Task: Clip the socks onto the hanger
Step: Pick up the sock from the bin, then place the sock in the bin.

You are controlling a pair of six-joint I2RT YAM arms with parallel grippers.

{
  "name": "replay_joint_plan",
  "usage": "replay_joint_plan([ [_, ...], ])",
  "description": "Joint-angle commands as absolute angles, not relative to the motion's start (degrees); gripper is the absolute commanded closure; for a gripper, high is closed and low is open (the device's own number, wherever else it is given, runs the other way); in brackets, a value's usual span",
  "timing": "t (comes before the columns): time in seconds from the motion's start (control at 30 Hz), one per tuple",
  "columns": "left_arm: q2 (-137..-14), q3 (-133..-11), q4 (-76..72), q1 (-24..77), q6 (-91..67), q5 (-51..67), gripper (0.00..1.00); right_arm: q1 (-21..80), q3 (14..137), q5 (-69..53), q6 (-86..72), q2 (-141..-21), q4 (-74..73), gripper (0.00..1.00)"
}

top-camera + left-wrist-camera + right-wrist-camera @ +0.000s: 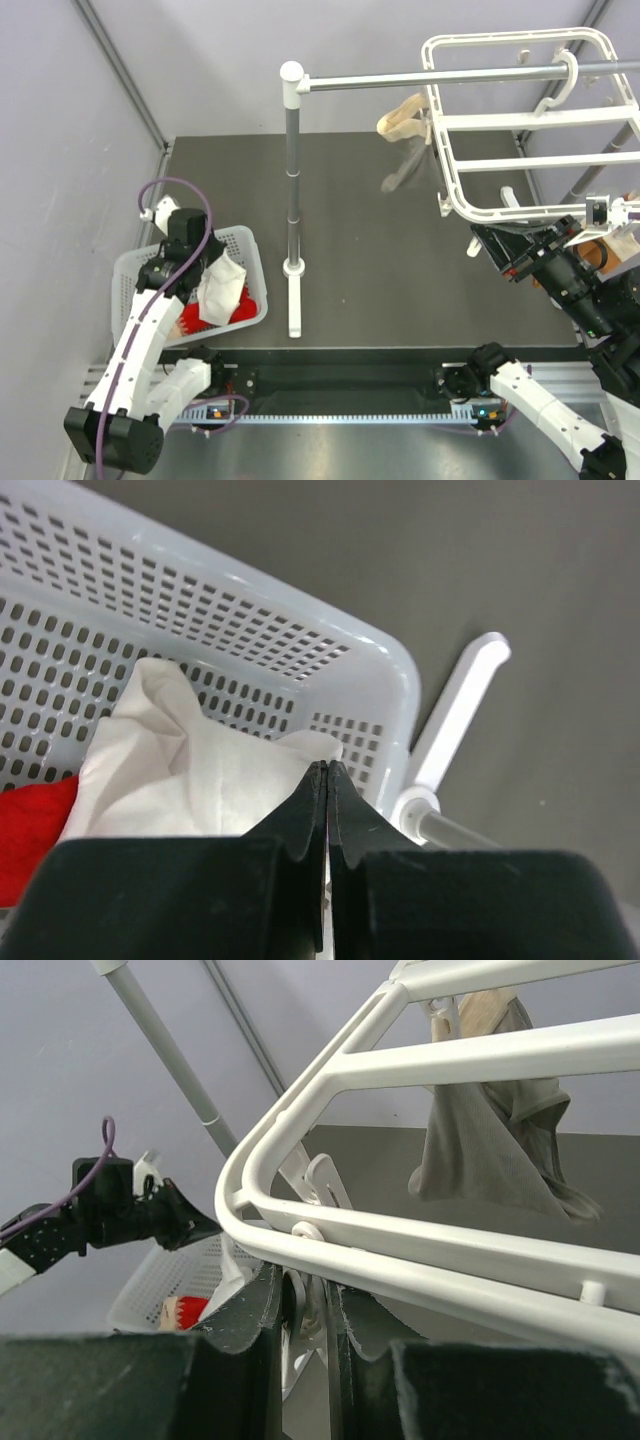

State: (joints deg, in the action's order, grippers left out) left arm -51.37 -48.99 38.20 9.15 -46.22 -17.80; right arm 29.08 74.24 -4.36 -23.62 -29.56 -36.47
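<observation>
The left claw (327, 780) is clenched tight, its tips pinching the top edge of a white sock (190, 770) that stands up out of the white perforated basket (250, 630) at the near left of the dark tabletop (380, 260). A red sock (30, 830) lies in the basket just beside the white one. Over on the right, the right claw (305, 1300) is closed on a small white clip peg (295, 1285) under the near corner of the hanger (420, 1260). Farther back, a grey sock (480, 1140) and a beige sock (400, 120) dangle from the hanger's left side. The hanger hooks onto the rail of the metal stand (292, 180).
</observation>
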Motion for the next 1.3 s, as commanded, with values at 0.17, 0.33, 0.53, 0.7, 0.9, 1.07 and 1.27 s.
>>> replay_joint_plan([
  [0.17,-50.71,-56.86,40.08,8.96,-39.11,-16.17,1.0,29.27,74.71,-5.19,-23.38,-29.44,-36.3,1.0],
  [0.33,-51.85,-56.34,41.3,8.96,-40.51,-16.26,1.0,29.27,74.53,-5.19,-23.47,-29.53,-36.21,1.0],
  [0.53,-52.03,-59.93,53.07,8.96,-42.8,-27.57,1.0,29.27,74.62,-5.01,-23.2,-29.71,-36.3,1.0],
  [0.7,-49.14,-64.51,62.49,8.96,-44.13,-40.77,1.0,29.27,75.15,-4.83,-22.59,-29.97,-36.3,1.0],
  [0.9,-51.76,-59.78,57.15,8.96,-41.4,-33.61,1.0,29.18,74.8,-4.75,-22.32,-29.8,-36.3,1.0],
  [1.07,-63.7,-50.72,45.47,9.14,-40.0,-18.33,1.0,29.27,74.01,-4.66,-22.68,-29.18,-36.3,1.0],
  [1.27,-63.04,-53.27,47.19,12.57,-42.97,-23.01,0.45,29.18,73.74,-4.31,-22.15,-29.18,-36.65,1.0],
])
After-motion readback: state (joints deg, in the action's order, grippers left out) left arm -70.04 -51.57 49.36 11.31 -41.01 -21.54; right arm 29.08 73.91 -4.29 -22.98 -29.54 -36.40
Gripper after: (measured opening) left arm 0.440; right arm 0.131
